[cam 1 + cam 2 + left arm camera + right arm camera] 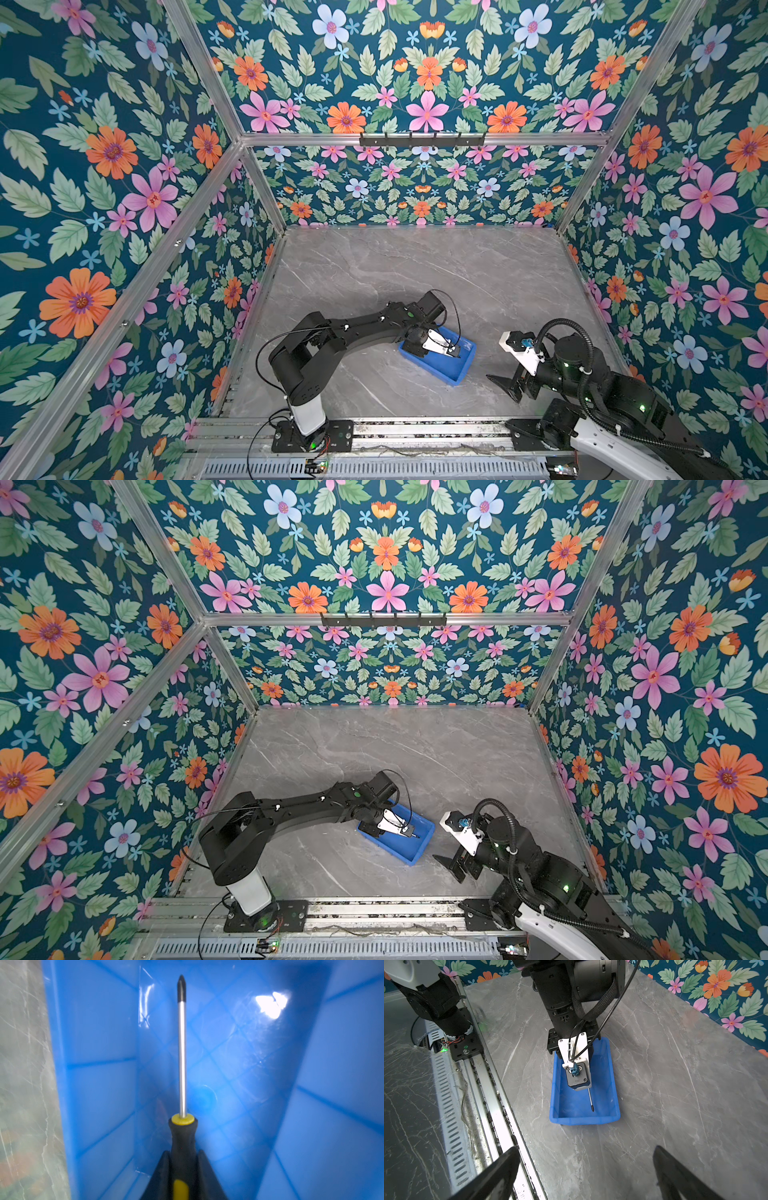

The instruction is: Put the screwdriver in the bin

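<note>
The blue bin (451, 376) (409, 856) lies slantwise on the grey marble table, front centre in both top views. My left gripper (455, 352) (411, 832) (182, 1153) reaches down into the bin (99, 1043). Its two dark fingers press the sides of the black-and-yellow handle of the screwdriver (182, 1053). The silver shaft with its dark tip (590, 1099) points along the bin floor, inside the walls (583, 1121). My right gripper (509, 388) (451, 866) (585, 1150) hovers to the right of the bin, open and empty.
A metal rail (415, 430) with both arm bases runs along the table's front edge. Floral walls enclose the table (415, 270) on three sides. A black hook rack (422, 139) hangs high on the back wall.
</note>
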Controlling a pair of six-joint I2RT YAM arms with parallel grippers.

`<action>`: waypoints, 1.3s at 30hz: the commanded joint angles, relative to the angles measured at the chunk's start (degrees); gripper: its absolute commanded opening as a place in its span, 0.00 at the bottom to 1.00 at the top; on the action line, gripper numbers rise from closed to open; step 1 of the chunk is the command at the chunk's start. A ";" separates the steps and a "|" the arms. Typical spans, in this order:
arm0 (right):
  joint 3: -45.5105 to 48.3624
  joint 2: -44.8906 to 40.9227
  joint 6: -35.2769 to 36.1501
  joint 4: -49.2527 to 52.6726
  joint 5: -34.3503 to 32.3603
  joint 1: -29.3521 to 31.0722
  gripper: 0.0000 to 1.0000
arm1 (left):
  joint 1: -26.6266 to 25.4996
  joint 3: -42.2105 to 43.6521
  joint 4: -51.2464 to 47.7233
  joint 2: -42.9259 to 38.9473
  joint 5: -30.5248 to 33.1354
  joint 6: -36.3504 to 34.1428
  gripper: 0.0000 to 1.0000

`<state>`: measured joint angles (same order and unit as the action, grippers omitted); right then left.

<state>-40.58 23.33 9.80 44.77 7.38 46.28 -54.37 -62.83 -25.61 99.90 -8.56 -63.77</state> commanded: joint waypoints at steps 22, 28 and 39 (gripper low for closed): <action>0.24 1.65 -0.08 -3.13 -0.71 0.04 0.99 | -0.01 1.75 2.78 -10.99 0.07 5.57 1.00; 1.59 2.58 -1.38 -7.10 -1.90 0.04 0.99 | 1.52 3.78 8.49 -15.14 0.56 11.91 1.00; 3.24 6.56 -3.63 -17.59 -5.37 -2.47 0.99 | 9.98 13.56 28.30 -24.29 -1.15 31.60 1.00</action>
<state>-37.74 29.12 7.46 32.77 3.55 44.73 -46.35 -51.22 -6.74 77.49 -8.91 -41.21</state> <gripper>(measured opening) 0.992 0.997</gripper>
